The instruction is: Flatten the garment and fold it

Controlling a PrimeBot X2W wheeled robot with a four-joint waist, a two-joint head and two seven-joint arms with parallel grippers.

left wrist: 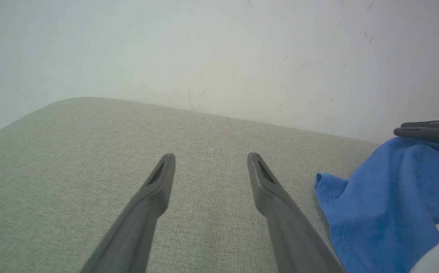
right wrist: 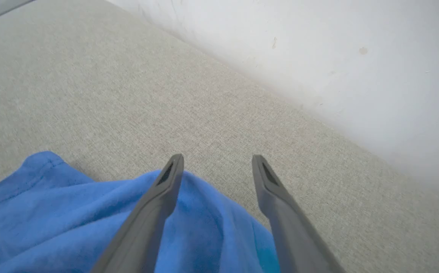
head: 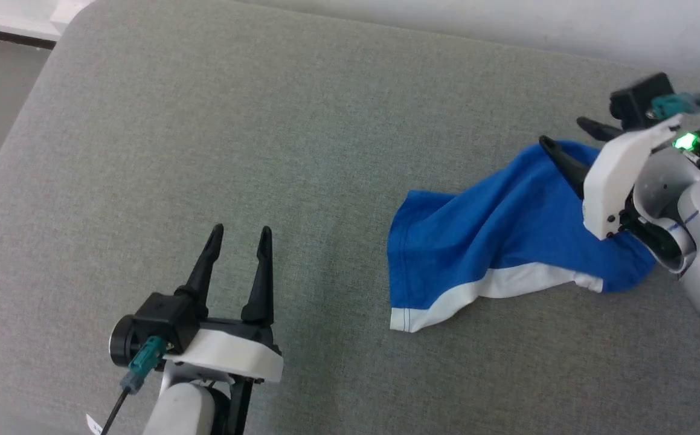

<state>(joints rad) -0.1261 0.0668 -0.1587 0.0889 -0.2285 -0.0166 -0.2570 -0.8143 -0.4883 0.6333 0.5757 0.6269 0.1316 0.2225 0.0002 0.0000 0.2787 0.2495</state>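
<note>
Head view puts the garment [head: 494,241] crumpled at 3 o'clock on the surface [head: 265,121], your right gripper [head: 564,130] spread wide over its far edge, left gripper [head: 242,229] equally wide at 7 o'clock, so pinch opposite corners and pull outward.

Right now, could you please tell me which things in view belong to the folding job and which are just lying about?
Job: blue garment, crumpled; right gripper, open, over its edge; left gripper, open, apart from it.
Not the job: grey cushion beneath; white wall behind.
</note>
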